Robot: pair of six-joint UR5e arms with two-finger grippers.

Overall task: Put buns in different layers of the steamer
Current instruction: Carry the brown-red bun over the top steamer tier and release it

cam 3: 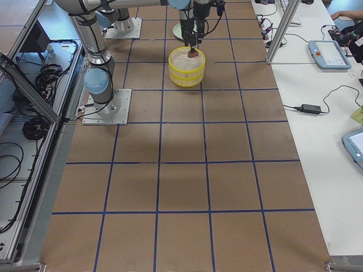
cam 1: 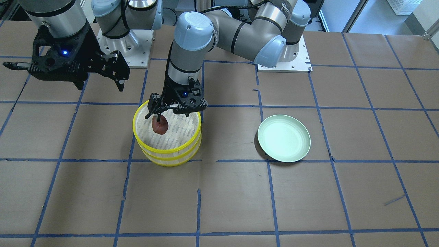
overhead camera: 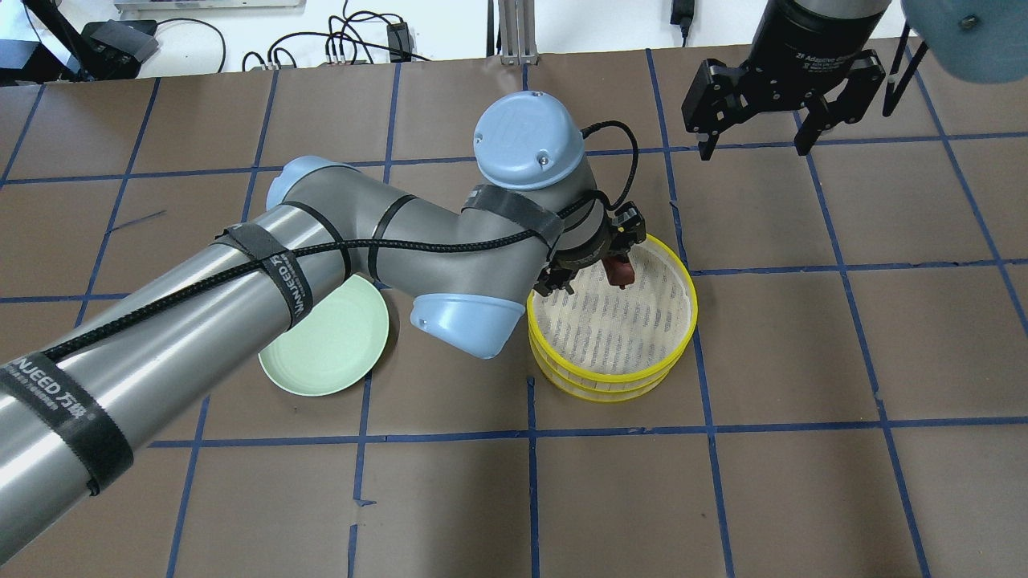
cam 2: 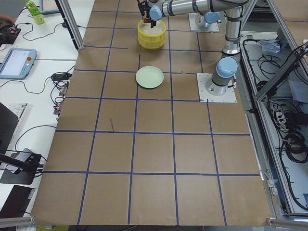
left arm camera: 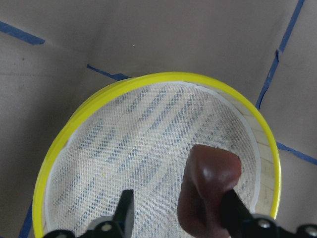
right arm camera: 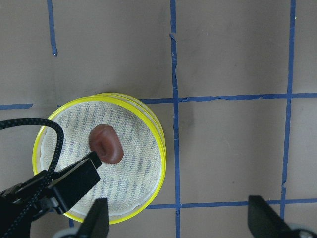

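1. Reddish-brown rounded soft bun (left arm camera: 210,183) hangs at the left gripper's finger, above the top round steamer tray (left arm camera: 173,75), the one with a yellow rim and white mesh floor.
2. The left gripper (left arm camera: 179,210) has its jaws almost fully apart. The bun leans on one finger and mesh shows between it and the other, so it looks released rather than pinched.
3. The right gripper (overhead camera: 755,148) hangs wide open with nothing in it, well away from the stack.
4. A matching lower tray (cam 1: 169,159) lies directly underneath. No white bun is visible, and I'd guess it's hidden inside.
5. Risks: the soft bun could cling to that finger and ride up when the arm lifts. A finger could also clip the rim and nudge the top tray askew.
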